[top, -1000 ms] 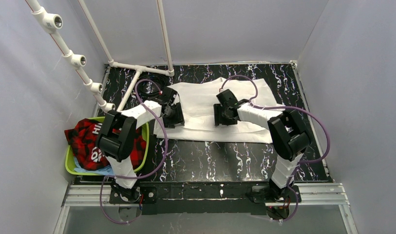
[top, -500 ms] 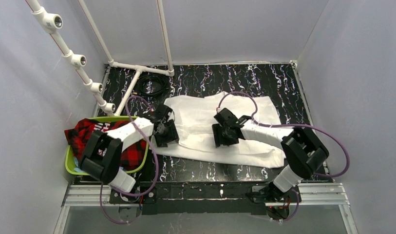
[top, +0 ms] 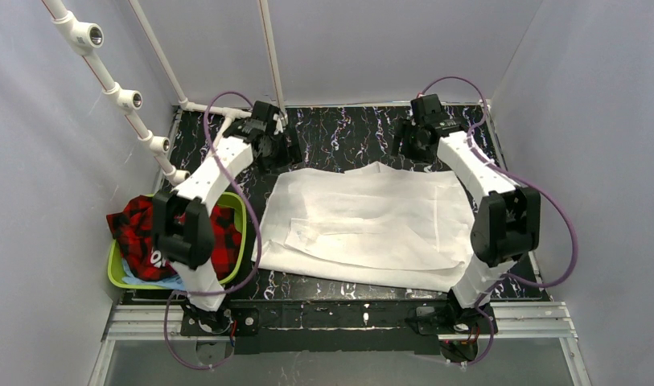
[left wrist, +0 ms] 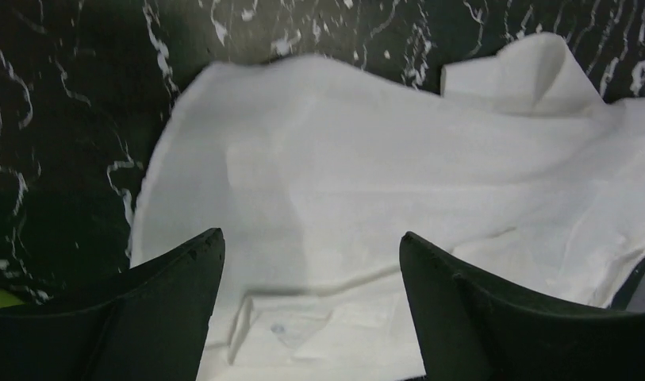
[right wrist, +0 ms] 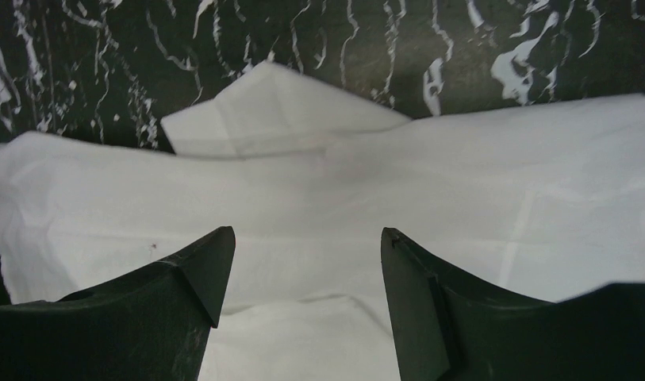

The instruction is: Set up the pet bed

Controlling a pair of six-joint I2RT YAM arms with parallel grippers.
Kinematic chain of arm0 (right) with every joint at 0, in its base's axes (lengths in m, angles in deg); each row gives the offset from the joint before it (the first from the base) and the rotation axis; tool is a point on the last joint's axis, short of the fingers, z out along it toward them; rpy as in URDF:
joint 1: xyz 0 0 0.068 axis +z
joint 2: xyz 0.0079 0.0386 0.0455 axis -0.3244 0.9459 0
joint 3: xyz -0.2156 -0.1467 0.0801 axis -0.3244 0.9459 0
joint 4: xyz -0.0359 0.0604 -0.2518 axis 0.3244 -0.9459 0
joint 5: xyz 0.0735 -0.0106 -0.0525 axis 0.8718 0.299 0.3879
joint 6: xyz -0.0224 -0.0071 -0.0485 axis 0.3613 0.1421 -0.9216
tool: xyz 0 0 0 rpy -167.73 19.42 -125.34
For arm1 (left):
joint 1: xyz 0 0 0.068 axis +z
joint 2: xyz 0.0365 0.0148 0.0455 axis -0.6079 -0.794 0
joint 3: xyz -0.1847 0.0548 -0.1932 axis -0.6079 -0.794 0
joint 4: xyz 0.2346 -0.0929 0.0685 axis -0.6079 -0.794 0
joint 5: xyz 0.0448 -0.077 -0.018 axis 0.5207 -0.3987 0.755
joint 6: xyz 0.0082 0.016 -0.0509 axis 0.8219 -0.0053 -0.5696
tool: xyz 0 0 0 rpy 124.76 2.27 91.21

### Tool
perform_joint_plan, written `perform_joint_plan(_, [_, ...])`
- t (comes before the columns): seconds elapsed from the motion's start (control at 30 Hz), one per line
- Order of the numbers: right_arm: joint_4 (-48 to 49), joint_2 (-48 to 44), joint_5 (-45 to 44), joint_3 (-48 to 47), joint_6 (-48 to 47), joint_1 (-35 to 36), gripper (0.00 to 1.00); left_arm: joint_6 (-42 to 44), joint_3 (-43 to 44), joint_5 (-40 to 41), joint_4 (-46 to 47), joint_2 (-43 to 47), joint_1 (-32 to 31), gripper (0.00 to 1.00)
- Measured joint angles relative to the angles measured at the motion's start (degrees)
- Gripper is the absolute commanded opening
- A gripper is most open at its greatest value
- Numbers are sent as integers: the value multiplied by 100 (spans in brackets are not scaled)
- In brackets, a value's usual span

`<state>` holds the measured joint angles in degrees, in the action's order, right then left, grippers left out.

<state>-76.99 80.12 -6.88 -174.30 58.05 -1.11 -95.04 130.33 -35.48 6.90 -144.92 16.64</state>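
- Both arms have swung from the middle of the cloth out to the far side of the table since a second ago; the cloth, then spread out under the grippers, now lies slightly closer to the near side
- White sheet (top: 364, 217) lies nearly flat on the black marbled table (top: 347, 129), centre to right, with shallow creases across it; its left edge is near the green basket (top: 114, 272), not touching
- One folded corner (top: 377, 168) stands up slightly at the sheet's far edge, between the two grippers; it also shows in the left wrist view (left wrist: 533, 67) and the right wrist view (right wrist: 271, 107)
- Left gripper (top: 280, 149) hangs beyond the sheet's far left corner, close to the white pipe frame (top: 227, 111); in its wrist view the gripper (left wrist: 311, 238) has both dark fingers (left wrist: 144, 317) spread wide, nothing pinched, sheet lying free below
- Right gripper (top: 409, 145) hangs beyond the far right part of the sheet; its wrist view (right wrist: 307, 232) shows the jaws wide apart and empty, sheet below them
- Neither set of fingertips touches the sheet
- Red plaid cloth (top: 134, 221) is heaped in the green basket at the left, spilling over its left rim, partly hidden by the left arm
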Motion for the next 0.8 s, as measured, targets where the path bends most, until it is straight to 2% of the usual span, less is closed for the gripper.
perform_joint_plan(0.2, [-28, 1005, -116, -529, -367, -568, 75, 494, 1818, -175, -415, -2168, 402, 76])
perform_joint_plan(0.33, [-87, 1561, -31, -793, -846, -765, 75, 599, 2308, -245, -601, -2964, 542, 73])
perform_joint_plan(0.67, [-293, 2736, 981, -1469, -1904, -809, 71, 1392, 2184, -1405, -74, -3189, 566, 61])
perform_joint_plan(0.8, [-323, 2817, 1187, -1572, -2118, -721, 70, 1600, 1818, -1904, 9, -3165, 562, 47])
